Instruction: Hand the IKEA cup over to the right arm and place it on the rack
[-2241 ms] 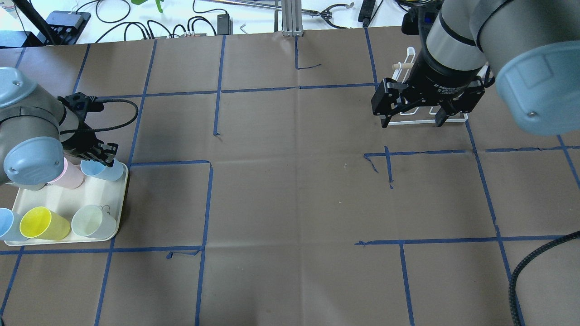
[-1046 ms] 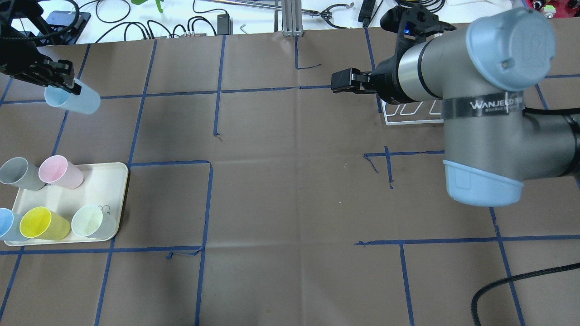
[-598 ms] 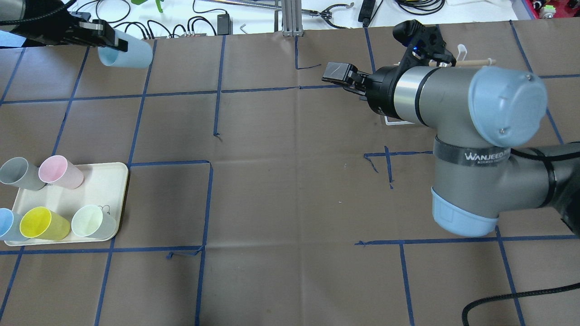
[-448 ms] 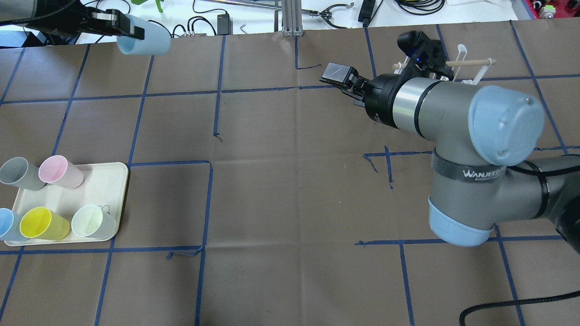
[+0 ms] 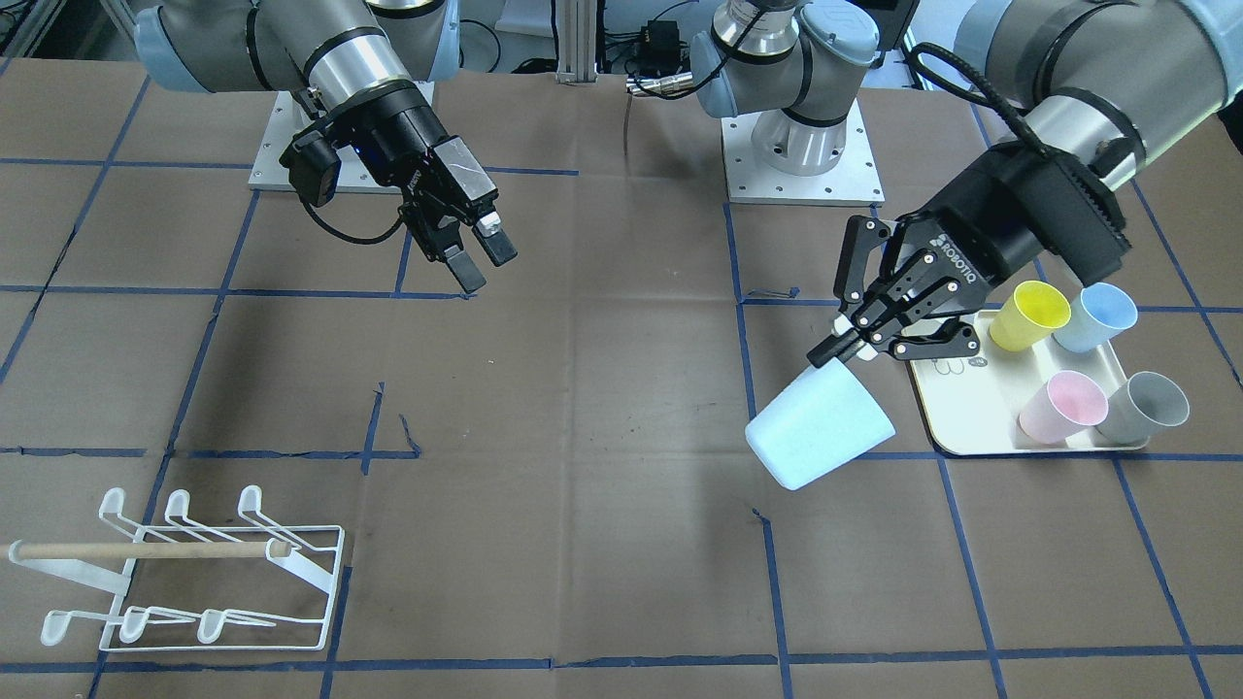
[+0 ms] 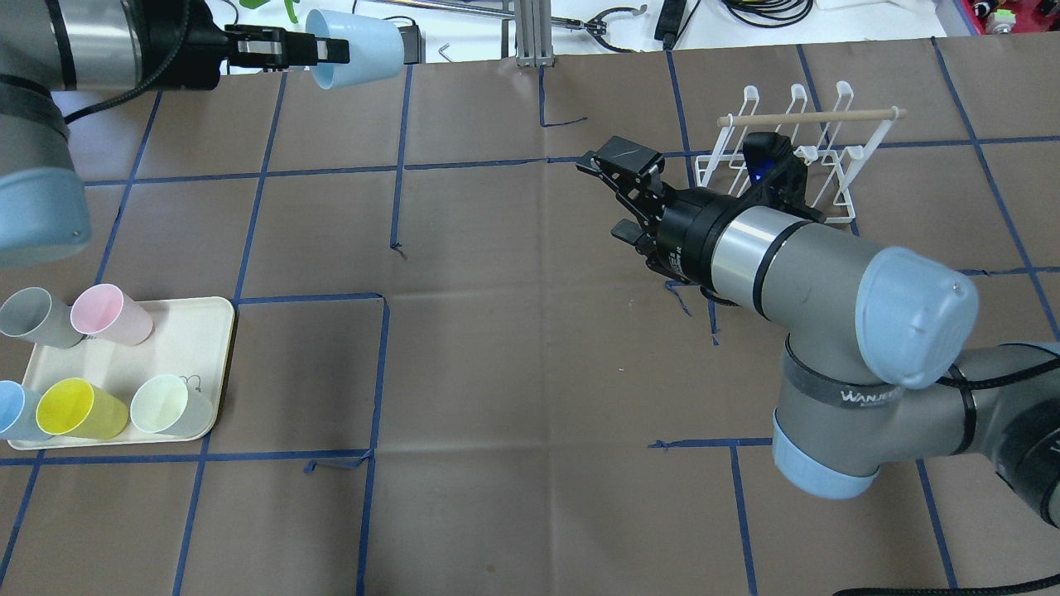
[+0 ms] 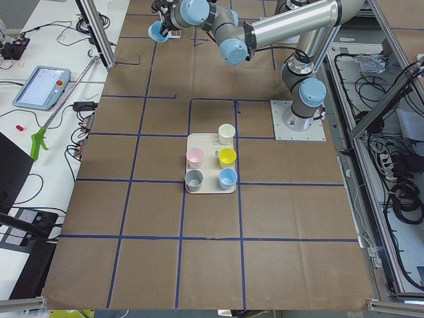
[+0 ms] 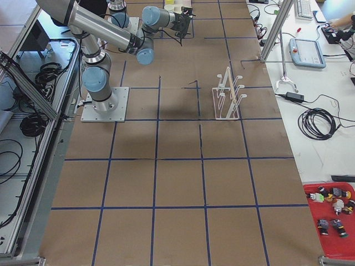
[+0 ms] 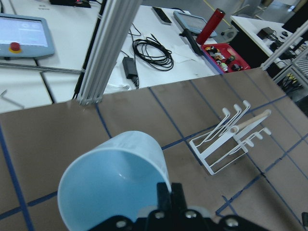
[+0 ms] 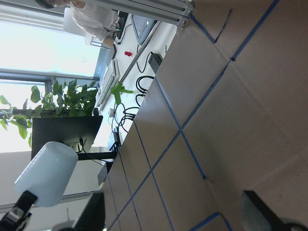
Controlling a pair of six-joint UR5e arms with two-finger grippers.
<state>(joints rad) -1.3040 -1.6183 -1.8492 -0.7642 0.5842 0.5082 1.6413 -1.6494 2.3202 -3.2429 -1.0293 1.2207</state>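
Note:
My left gripper (image 6: 330,51) is shut on the rim of a pale blue cup (image 6: 358,45) and holds it in the air, tilted, over the table's far left part. In the front view the gripper (image 5: 843,351) pinches the cup (image 5: 819,429) beside the tray. The left wrist view shows the cup's open mouth (image 9: 113,190). My right gripper (image 6: 611,194) is open and empty, pointing left towards the cup, which shows in its wrist view (image 10: 47,175). The white wire rack (image 6: 787,157) with its wooden dowel stands behind the right arm, empty (image 5: 184,573).
A cream tray (image 6: 170,343) at the near left holds grey, pink, yellow, pale green and blue cups (image 5: 1041,313). Blue tape lines cross the brown table. Cables and an aluminium post (image 6: 530,33) lie along the far edge.
My left gripper lifted the blue cup off the tray and carried it right along the far edge. My right arm swung off the rack, its open gripper now pointing left.

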